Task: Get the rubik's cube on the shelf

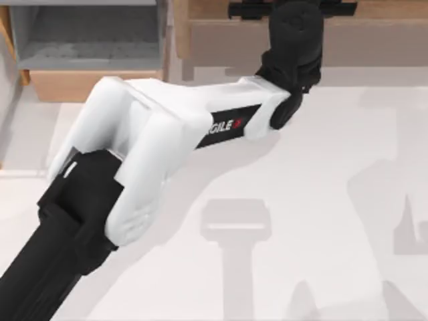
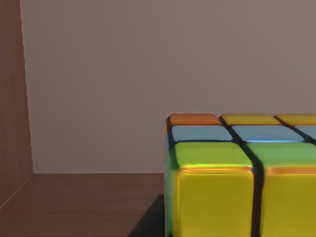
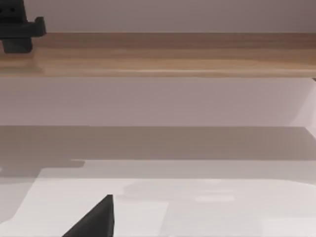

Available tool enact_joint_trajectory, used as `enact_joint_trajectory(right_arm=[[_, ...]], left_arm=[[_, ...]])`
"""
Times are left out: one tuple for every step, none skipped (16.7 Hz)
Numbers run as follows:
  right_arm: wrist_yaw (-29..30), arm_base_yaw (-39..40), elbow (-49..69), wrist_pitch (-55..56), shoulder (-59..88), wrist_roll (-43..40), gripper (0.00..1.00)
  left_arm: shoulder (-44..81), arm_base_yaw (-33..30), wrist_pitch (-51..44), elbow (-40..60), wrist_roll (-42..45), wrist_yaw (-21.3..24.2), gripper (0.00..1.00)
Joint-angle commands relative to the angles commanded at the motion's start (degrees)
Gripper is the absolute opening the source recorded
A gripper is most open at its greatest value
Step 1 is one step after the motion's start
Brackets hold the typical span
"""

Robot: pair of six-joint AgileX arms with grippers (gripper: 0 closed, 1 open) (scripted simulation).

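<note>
- Left arm [image 1: 167, 127] reaches from the lower left of the top view diagonally across the desk [image 1: 321, 200] to the shelf [image 1: 374, 40] at the far edge, right of centre
- White forearm casing lies over the left half of the desk; the black wrist housing [image 1: 294, 33] sits right at the shelf's dull grey-brown front
- A black crossbar of the left pincer [image 1: 291, 9] shows above the wrist housing, over the lighter wood board at the top of the shelf; state of the left pincer: cannot tell, fingers are not distinguishable from above
- Rubik's cube [image 2: 242, 173] sits very close to the lens in the left wrist view: yellow tiles on the nearest face, then green, then blue, with one orange and two yellow tiles farthest back, dark lines between
- The cube rests against a dark brown wooden floor [image 2: 74, 202], with a plain grey-brown back wall [image 2: 148, 74] behind and a brown wooden side wall [image 2: 12, 98] to one side; a black finger of the left pincer lies at the cube's base
- Shorter light-wood compartment [image 1: 87, 47] with grey inner walls stands at the far left of the desk, apart from the arm's wrist
- Right wrist view: light wood board of the shelf [image 3: 173, 54] runs across, pale desk below, a dark wedge [image 3: 94, 219] at the edge; right pincer state: cannot tell
</note>
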Motion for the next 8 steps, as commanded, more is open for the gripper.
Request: enact_joint_trajectory(right_arm=[[0.0, 0.0, 0.0, 0.0, 0.0, 0.0, 1.0], [0.0, 0.0, 0.0, 0.0, 0.0, 0.0, 1.0], [0.0, 0.0, 0.0, 0.0, 0.0, 0.0, 1.0], [0.0, 0.0, 0.0, 0.0, 0.0, 0.0, 1.0], [0.0, 0.0, 0.0, 0.0, 0.0, 0.0, 1.0], [0.0, 0.0, 0.0, 0.0, 0.0, 0.0, 1.0], [0.0, 0.0, 0.0, 0.0, 0.0, 0.0, 1.0], [0.0, 0.0, 0.0, 0.0, 0.0, 0.0, 1.0]], left_arm=[[0.0, 0.0, 0.0, 0.0, 0.0, 0.0, 0.45], [0.0, 0.0, 0.0, 0.0, 0.0, 0.0, 0.53], [0.0, 0.0, 0.0, 0.0, 0.0, 0.0, 0.6], [0.0, 0.0, 0.0, 0.0, 0.0, 0.0, 0.68], [0.0, 0.0, 0.0, 0.0, 0.0, 0.0, 0.75], [0.0, 0.0, 0.0, 0.0, 0.0, 0.0, 0.83], [0.0, 0.0, 0.0, 0.0, 0.0, 0.0, 0.9], [0.0, 0.0, 0.0, 0.0, 0.0, 0.0, 0.98]])
